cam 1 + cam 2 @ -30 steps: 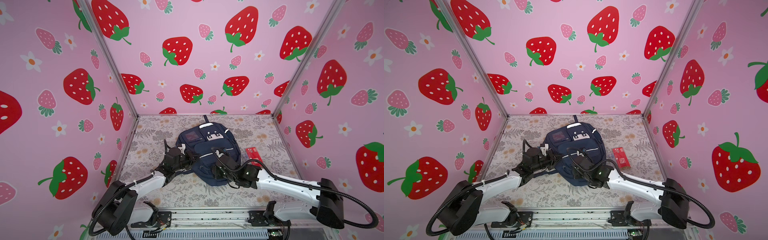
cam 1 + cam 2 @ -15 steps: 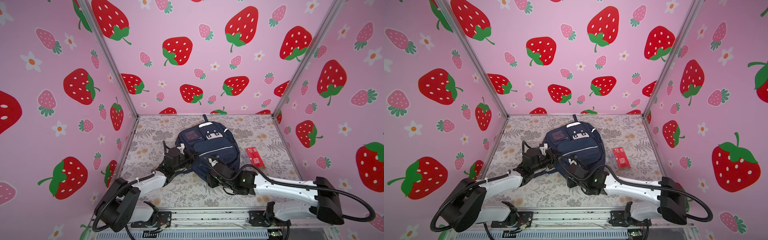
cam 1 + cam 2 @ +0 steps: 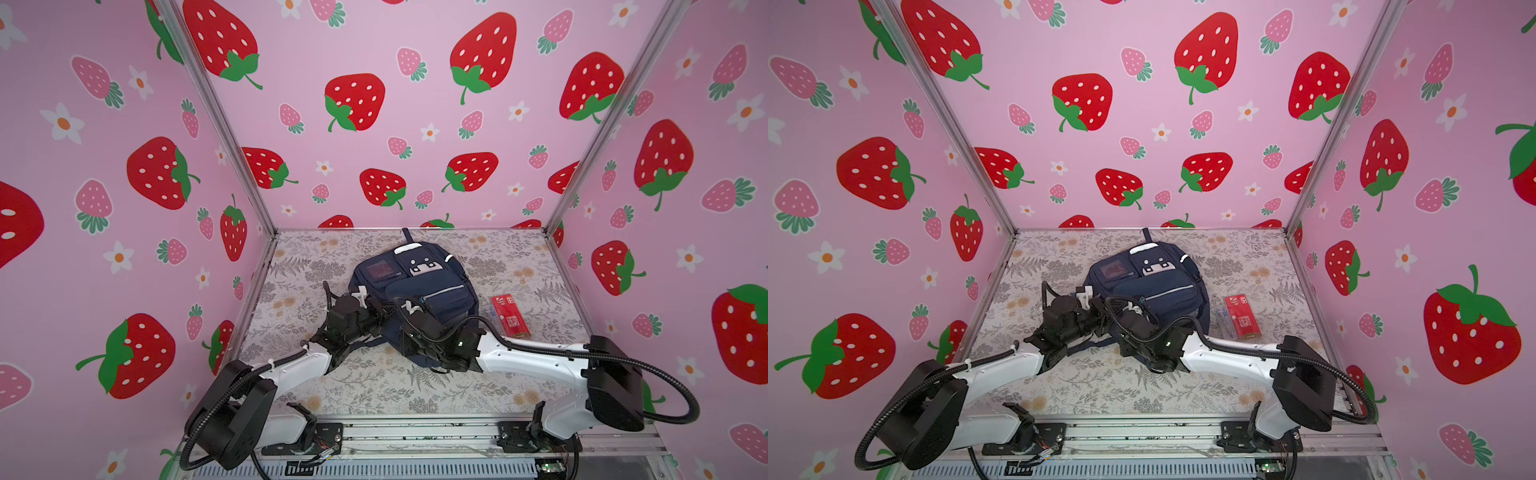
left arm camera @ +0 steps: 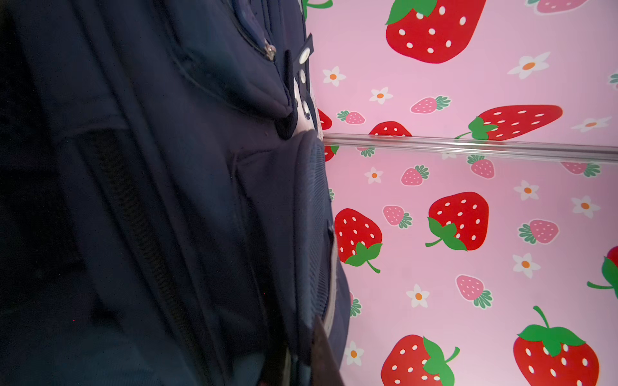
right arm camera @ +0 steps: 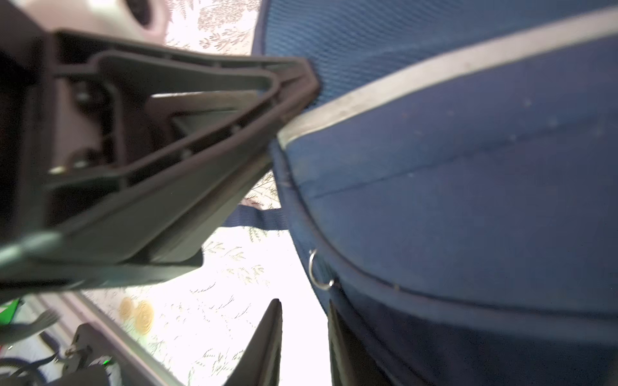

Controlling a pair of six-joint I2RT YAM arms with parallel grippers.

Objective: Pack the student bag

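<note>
We are looking at the student bag [image 3: 432, 286], a large navy blue fabric backpack with silver reflective stripes and a white cartoon-face patch. It is lying flat on the grey floral-printed table cover [image 3: 415, 382] directly ahead of both grippers, with its dark top loop pointing away from them. The left gripper [image 3: 380, 309] is pressing against the bag's left flank with its jaws closed up. We cannot tell whether any fabric is pinched between them (its wrist camera is showing only navy cloth and the pink strawberry walls beyond it, not the jaws' grip). The right gripper [image 5: 303, 302] is sitting at the bag's near edge, just beside the left one. Its jaws are standing a narrow way apart, with only bright table cover showing between them, and they are gripping nothing. A small silver metal ring [image 5: 319, 270] on the bag's piping is hanging just ahead of its fingertips. Off to the right gripper's outer side, past the bag, a flat red printed packet [image 3: 511, 316] in clear plastic is lying on the cover.
</note>
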